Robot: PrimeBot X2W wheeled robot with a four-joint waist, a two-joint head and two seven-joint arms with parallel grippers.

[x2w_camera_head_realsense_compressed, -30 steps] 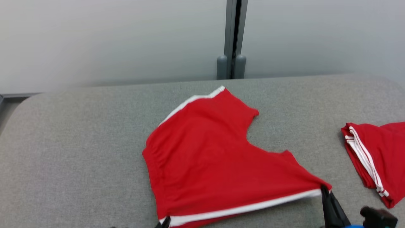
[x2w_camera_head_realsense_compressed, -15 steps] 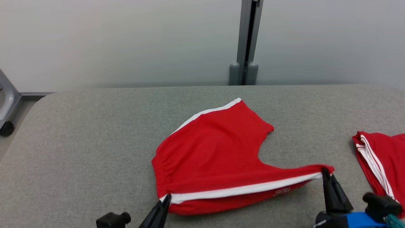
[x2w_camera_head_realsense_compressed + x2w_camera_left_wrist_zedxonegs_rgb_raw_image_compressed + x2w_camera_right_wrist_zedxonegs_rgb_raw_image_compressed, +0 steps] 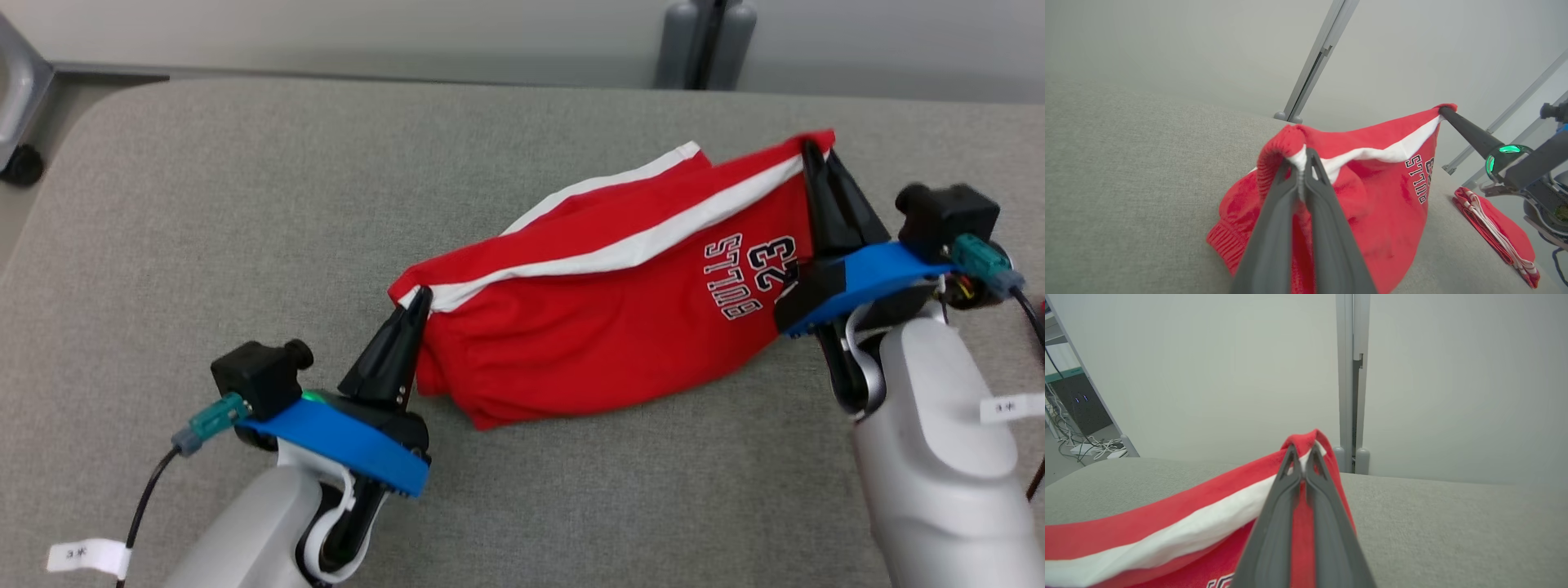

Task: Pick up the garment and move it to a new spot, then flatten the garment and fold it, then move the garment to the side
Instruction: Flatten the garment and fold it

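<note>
The garment (image 3: 604, 327) is a pair of red shorts with white side stripes and a printed number. It hangs stretched between both grippers above the grey padded table (image 3: 204, 212), its lower part sagging onto the surface. My left gripper (image 3: 420, 296) is shut on the waistband corner at the left, also seen pinched at the garment (image 3: 1380, 212) by the left gripper (image 3: 1302, 157). My right gripper (image 3: 816, 151) is shut on the leg-hem corner at the upper right; in the right wrist view the right gripper (image 3: 1303, 451) pinches the garment (image 3: 1167, 522).
A second red folded garment (image 3: 1494, 232) lies on the table to the right. A grey partition post (image 3: 706, 45) stands behind the table's far edge. A wheeled frame (image 3: 20, 90) stands off the table's far left corner.
Both grippers have lifted the front edge of the garment off the table and carried it away from me, folding it over. The head camera has tilted downward.
</note>
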